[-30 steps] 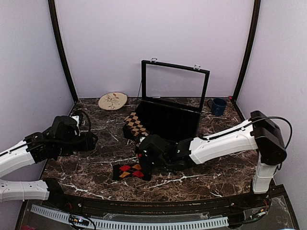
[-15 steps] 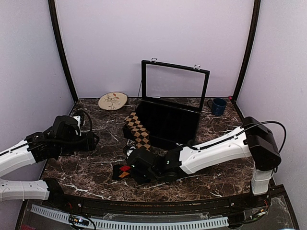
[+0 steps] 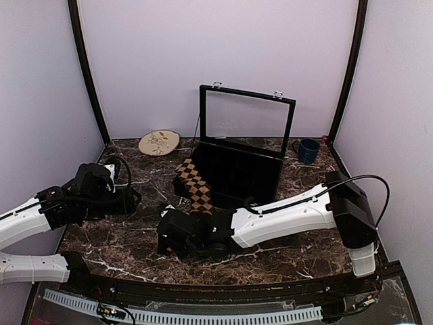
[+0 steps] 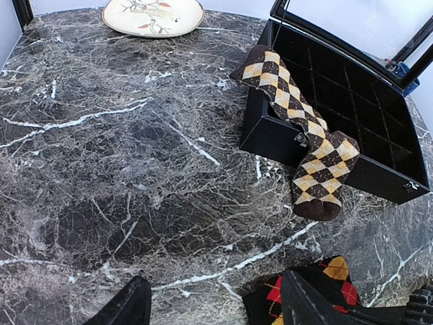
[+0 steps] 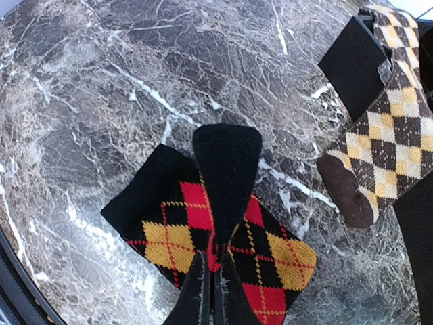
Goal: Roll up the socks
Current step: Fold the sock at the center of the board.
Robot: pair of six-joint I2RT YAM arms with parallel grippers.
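Note:
The red, orange and black sock (image 5: 162, 233) lies flat on the marble in the right wrist view. My right gripper (image 5: 214, 263) is shut on it, and a black fold of the sock (image 5: 226, 159) stands up from between the fingers. From above, that gripper (image 3: 170, 238) covers this sock. The tan-brown and black sock (image 3: 194, 183) hangs over the front wall of the black case, its toe (image 4: 316, 203) on the table. My left gripper (image 4: 216, 311) is open and holds nothing. It hovers over bare marble left of the red sock (image 4: 308, 291), whose edge lies by the right finger (image 4: 318, 305).
The black case (image 3: 237, 172) with its glass lid raised stands at the middle back. A patterned plate (image 3: 159, 142) sits at the back left, a blue mug (image 3: 308, 150) at the back right. The right arm (image 3: 284, 213) stretches across the front of the table.
The right arm has swept left and toward the near edge, shut on the red sock and carrying its end over the rest, which it now covers from above. The left arm has barely moved.

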